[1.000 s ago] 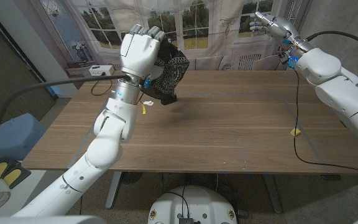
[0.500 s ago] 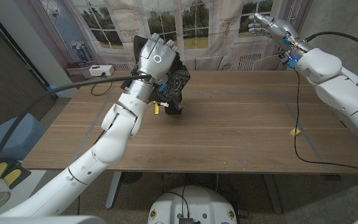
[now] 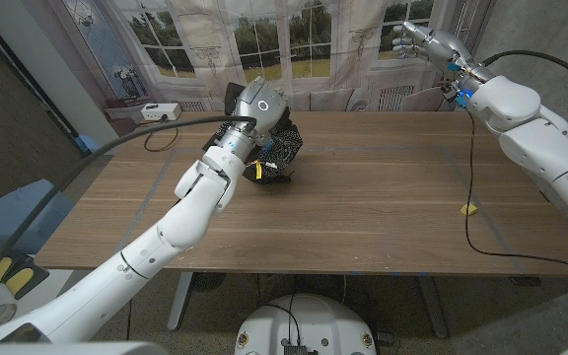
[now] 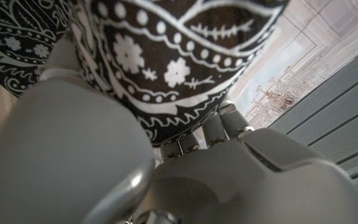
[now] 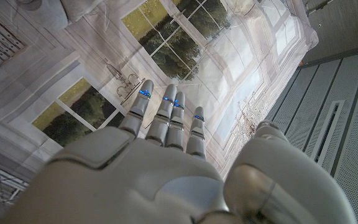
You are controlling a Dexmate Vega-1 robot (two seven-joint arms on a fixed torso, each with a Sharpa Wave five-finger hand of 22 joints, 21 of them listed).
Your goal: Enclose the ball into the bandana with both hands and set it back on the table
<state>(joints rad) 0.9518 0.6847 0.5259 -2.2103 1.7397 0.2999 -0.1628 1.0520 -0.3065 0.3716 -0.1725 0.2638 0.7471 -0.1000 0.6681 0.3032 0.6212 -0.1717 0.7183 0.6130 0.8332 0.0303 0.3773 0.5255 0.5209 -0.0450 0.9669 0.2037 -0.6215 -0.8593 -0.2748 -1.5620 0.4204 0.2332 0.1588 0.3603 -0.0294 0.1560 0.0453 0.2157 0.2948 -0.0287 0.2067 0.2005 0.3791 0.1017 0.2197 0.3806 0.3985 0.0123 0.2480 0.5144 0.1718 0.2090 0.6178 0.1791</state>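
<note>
- We have the bandana (image 3: 282,148) bunched in the left hand (image 3: 254,113), over the table (image 3: 383,197) near its far edge, left of the middle.
- In the left wrist view the black paisley cloth (image 4: 160,62) is drawn taut over something round. We judge that to be the ball, though no bare ball shows.
- The bundle's lower end looks at or just above the wood; we cannot tell if it touches.
- The right hand (image 3: 414,39) is raised beyond the far right corner, holding nothing, fingers (image 5: 166,115) straight and together, thumb apart.
- To set it down well, we should lower straight and let the bundle's weight settle on the wood before loosening the grip.
- We should ease the fingers off gradually, gathered folds underneath, so the cloth does not spring open.
- If the wrap slackens, the ball may roll toward the far edge.
</note>
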